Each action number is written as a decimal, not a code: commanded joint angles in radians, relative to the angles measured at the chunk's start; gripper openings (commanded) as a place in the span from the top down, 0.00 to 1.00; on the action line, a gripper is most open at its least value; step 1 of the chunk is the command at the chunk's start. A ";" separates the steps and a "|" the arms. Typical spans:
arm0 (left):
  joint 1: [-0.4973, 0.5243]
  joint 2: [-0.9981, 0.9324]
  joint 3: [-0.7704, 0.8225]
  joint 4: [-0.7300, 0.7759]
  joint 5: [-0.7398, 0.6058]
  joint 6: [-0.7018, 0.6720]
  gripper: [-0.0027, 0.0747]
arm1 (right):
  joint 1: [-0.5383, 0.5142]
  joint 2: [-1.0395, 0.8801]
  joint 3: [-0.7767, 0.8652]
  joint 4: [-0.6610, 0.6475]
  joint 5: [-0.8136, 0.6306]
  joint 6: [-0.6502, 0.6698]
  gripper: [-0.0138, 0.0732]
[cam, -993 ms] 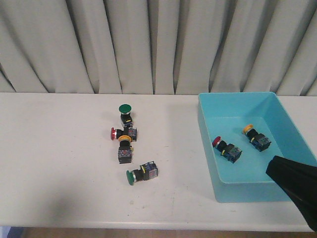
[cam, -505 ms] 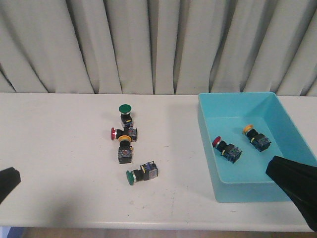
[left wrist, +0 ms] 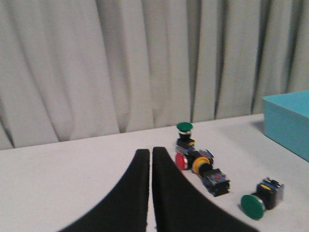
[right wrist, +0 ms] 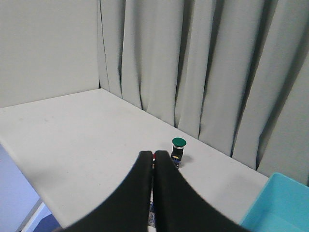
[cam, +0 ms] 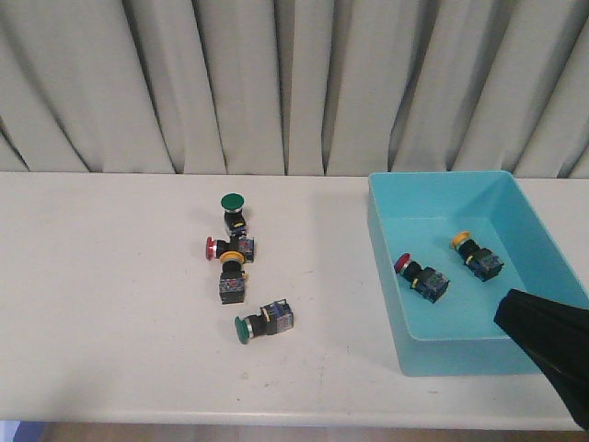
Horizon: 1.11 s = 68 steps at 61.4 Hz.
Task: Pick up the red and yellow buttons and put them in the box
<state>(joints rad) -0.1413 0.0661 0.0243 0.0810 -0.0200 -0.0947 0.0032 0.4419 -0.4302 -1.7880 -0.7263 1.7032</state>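
A white desk [cam: 110, 304] stands before a pleated grey curtain [cam: 276, 83]. On its right side sits the turquoise box [cam: 386, 221], and two switches already lie inside it: a red button [cam: 409, 267] near the left wall and a yellow button [cam: 465, 244] to the right of it and a little farther back, the two apart from each other.

Left of the box, near the middle of the desk, four more switches form a loose cluster. Farthest back stands a green-capped button [cam: 232, 204], upright. Just in front of it lies a second red button [cam: 213, 248] on its side, cap pointing left. Touching it on the near side is a second yellow button [cam: 231, 267], its black body pointing toward the near edge. Nearest of all, slightly apart and to the right, a second green-capped button [cam: 247, 328] lies on its side.

The left hand [left wrist: 150, 153] has its black fingers pressed together with nothing between them, on the near left side of the cluster. The right hand [right wrist: 153, 156] is likewise closed and empty; only a dark part of the right arm [cam: 548, 345] shows at the near right corner of the box.
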 commanded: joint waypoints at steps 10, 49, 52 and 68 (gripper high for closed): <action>0.152 -0.095 0.033 0.003 0.046 -0.014 0.98 | -0.003 0.005 -0.027 0.021 0.023 -0.001 0.85; 0.162 -0.092 0.033 -0.149 0.028 0.103 0.98 | -0.003 0.005 -0.027 0.020 0.024 -0.001 0.85; 0.162 -0.092 0.033 -0.194 0.028 0.173 0.98 | -0.003 0.005 -0.027 0.020 0.024 -0.001 0.85; 0.162 -0.092 0.031 -0.268 0.027 0.222 0.97 | -0.003 0.005 -0.027 0.020 0.024 -0.001 0.85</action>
<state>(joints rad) 0.0198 -0.0105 0.0243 -0.1678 0.0821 0.1210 0.0032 0.4402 -0.4302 -1.7880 -0.7263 1.7032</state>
